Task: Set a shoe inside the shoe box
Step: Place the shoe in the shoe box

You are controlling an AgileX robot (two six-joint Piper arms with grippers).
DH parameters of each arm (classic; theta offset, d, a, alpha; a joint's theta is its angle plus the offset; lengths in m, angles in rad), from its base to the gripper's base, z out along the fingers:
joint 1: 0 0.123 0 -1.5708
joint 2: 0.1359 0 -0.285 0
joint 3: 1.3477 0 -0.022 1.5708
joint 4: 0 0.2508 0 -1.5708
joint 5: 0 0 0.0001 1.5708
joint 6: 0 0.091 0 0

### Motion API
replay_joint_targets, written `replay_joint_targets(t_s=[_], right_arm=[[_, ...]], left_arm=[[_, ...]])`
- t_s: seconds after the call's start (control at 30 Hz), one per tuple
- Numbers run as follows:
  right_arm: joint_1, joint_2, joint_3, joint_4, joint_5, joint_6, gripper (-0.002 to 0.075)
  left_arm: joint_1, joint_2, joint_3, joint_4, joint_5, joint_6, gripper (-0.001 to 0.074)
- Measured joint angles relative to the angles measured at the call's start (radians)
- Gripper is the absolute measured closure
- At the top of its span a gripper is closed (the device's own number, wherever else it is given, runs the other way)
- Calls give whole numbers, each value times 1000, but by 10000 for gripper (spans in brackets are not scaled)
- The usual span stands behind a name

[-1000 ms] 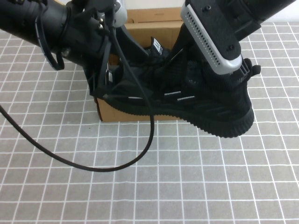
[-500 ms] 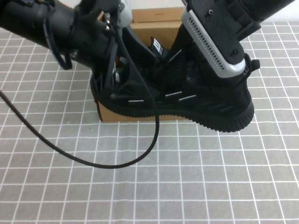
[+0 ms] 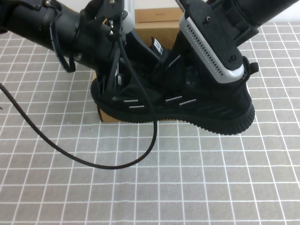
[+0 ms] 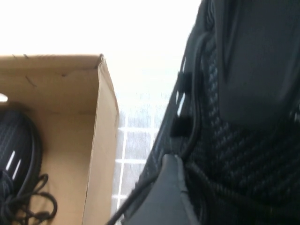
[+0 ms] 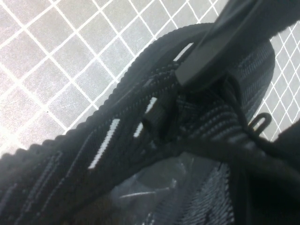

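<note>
Black knit sneaker [image 3: 197, 101] is off the desk, held lengthwise across the front of the cardboard shoe box [image 3: 154, 21], toe end toward the desk's left edge, heel toward the right. Ribbed sole faces the near edge, white side dashes visible on the upper. Heel end hangs lower and sticks out past the box's right side; toe end overlaps the box's front-left corner.

Right gripper [image 5: 206, 61] is at the shoe's tongue and laces, fingers together and closed mid-shoe; the right wrist view shows one dark finger pressed over the laces, clear stuffing inside the shoe, a lace loop beside it. In the high view the right arm's silver-edged wrist housing covers the grip.

Left gripper [image 3: 115, 86] is at the toe and lace end, jaws spread wide with the forefoot between them. Left wrist view shows one finger [image 4: 164, 197] against the knit and laces, but I cannot tell if the pads actually bear any load.

Box sits near the desk's far edge, middle, flaps upright. Inside it lies a second black sneaker [image 4: 18, 159], laces and white dashes showing in the left wrist view; its upright white tab with black stripes [image 3: 157, 47] pokes above the held shoe in the high view.

Black cable [image 3: 93, 161] loops from the left arm down over the gridded desk mat [image 3: 211, 187] toward the near-left area.
</note>
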Motion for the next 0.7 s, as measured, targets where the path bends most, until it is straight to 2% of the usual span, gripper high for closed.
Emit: replay_joint_targets(t_s=[0.23,0.7], right_arm=[[14,0,0,15,0,-23,732],[47,0,0,-20,-8,-47,732]], left_arm=[[0,0,0,-85,-2,2,192],[0,0,0,-16,7,-70,195]])
